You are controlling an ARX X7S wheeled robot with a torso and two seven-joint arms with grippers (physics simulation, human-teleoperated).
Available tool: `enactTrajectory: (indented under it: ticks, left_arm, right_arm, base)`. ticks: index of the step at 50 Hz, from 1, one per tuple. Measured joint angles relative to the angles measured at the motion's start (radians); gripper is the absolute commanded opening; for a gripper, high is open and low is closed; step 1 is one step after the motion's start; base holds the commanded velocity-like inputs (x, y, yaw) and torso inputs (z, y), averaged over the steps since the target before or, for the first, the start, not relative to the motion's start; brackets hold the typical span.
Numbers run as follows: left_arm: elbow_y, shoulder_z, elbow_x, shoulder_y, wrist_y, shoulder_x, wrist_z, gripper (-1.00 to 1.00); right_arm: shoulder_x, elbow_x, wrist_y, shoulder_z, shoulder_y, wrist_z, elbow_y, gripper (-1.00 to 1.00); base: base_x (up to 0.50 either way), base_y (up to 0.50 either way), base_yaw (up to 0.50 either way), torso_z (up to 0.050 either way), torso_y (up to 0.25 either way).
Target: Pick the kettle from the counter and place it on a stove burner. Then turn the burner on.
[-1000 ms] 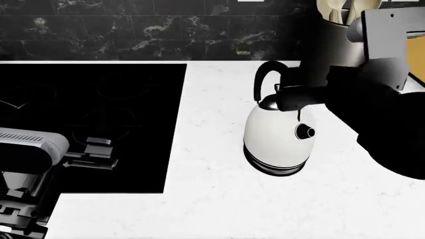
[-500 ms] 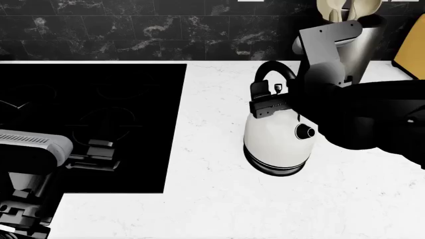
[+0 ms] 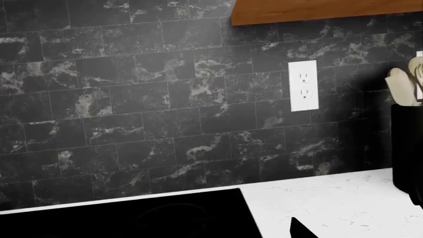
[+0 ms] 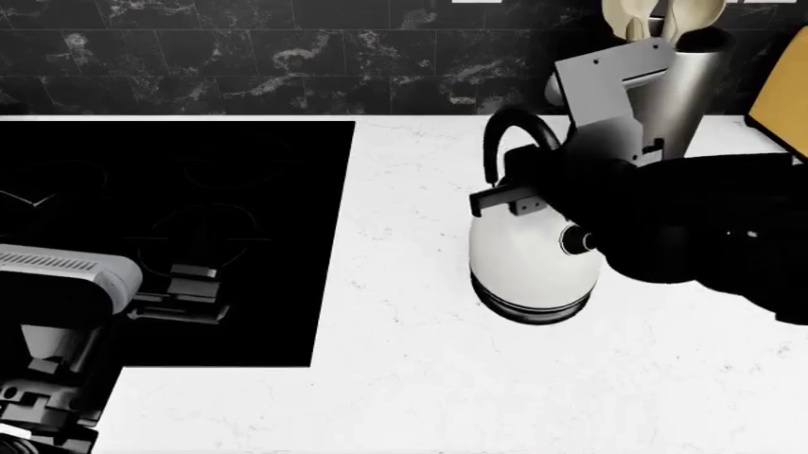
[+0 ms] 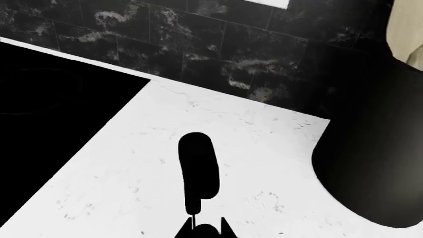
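Note:
The white kettle stands upright on the white counter, to the right of the black cooktop. My right gripper reaches in from the right, just under the arched black handle. Its two fingertips sit close on either side of the handle's lower part, so the right gripper looks shut on it. My left gripper hovers over the cooktop's near part, beside a faint burner ring. Only one of its fingertips shows in the left wrist view, set wide, so it reads as open.
A tall dark canister with pale utensils stands right behind the kettle, against the black tiled wall. An orange object sits at the far right edge. A wall outlet and a wooden shelf are above the counter.
My right gripper swung in from the right and settled at the kettle's handle. The kettle has shifted slightly right and farther away. The left arm has stayed put.

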Motion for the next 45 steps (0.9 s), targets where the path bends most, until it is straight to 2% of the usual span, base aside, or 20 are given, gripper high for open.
enactTrajectory:
  ticks: [26,45]
  left_arm:
    - [-0.002,-0.018,-0.024,-0.025,-0.007,-0.02,-0.024,1.0]
    - [-0.013,-0.026,-0.025,-0.041,-0.005,-0.033,-0.036,1.0]
  right_arm:
    - [-0.029,-0.076,-0.108,0.041,0.008,0.06,0.032,-1.0]
    - [-0.045,-0.113,-0.121,0.033,0.012,0.019,0.036,-1.0]
  base:
    - [0.0,0.0,0.0,0.0,0.001]
    - [0.0,0.47,0.0,0.0,0.001]
